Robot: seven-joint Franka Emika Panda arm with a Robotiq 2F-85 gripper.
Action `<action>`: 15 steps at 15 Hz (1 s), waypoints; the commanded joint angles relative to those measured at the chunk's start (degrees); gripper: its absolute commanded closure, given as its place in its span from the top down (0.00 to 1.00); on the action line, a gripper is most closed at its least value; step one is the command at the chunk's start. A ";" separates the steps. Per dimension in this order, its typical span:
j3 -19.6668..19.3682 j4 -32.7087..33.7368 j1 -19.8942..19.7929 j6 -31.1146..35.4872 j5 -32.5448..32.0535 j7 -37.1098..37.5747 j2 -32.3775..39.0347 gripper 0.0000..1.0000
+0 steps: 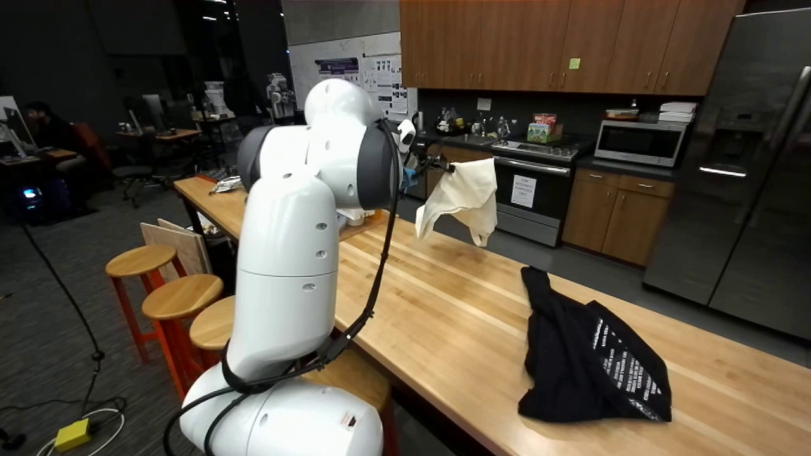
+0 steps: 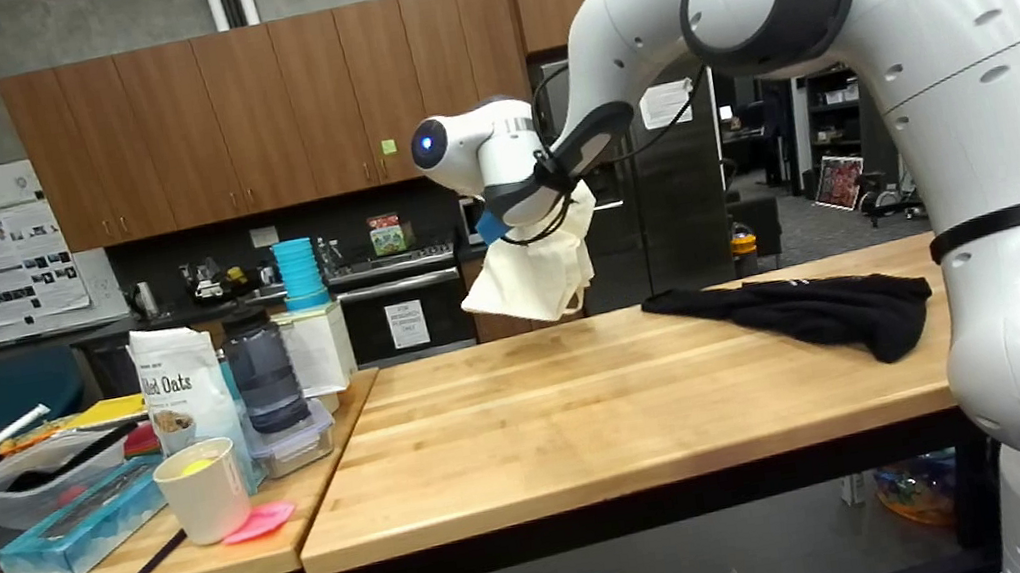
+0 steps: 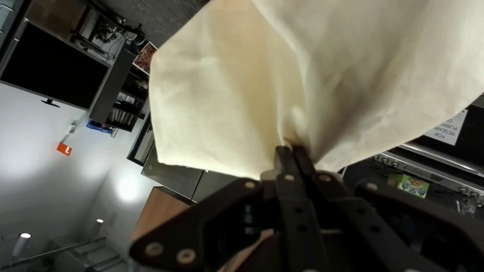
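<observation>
Cream cloth point(image 1: 466, 193) | creased, hanging in loose folds | hand point(image 3: 292, 149) pinching it where it bunches

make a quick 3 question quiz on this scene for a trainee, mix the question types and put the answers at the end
1. Multiple choice: what does the gripper hold?
a) a mug
b) a cream cloth
c) a bottle

2. True or false: the black cloth on the wooden table bears pale printing.

3. Fill in the blank: in an exterior view, the white bag near the table carries the readable word "____".

Key:
1. b; it hangs from the shut gripper.
2. True; the printing shows in an exterior view.
3. Oats; the word before it is only partly readable.
</observation>
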 commanded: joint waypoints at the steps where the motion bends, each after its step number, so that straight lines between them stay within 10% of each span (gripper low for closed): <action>1: -0.87 14.61 1.89 -3.15 5.22 -9.68 7.80 0.20; 9: -4.61 38.72 5.69 -8.14 18.82 -28.05 20.00 0.71; 10: -2.92 30.60 4.00 -5.82 15.76 -23.19 15.91 0.53; 15: -3.76 36.34 5.07 -6.93 17.32 -26.04 19.21 0.71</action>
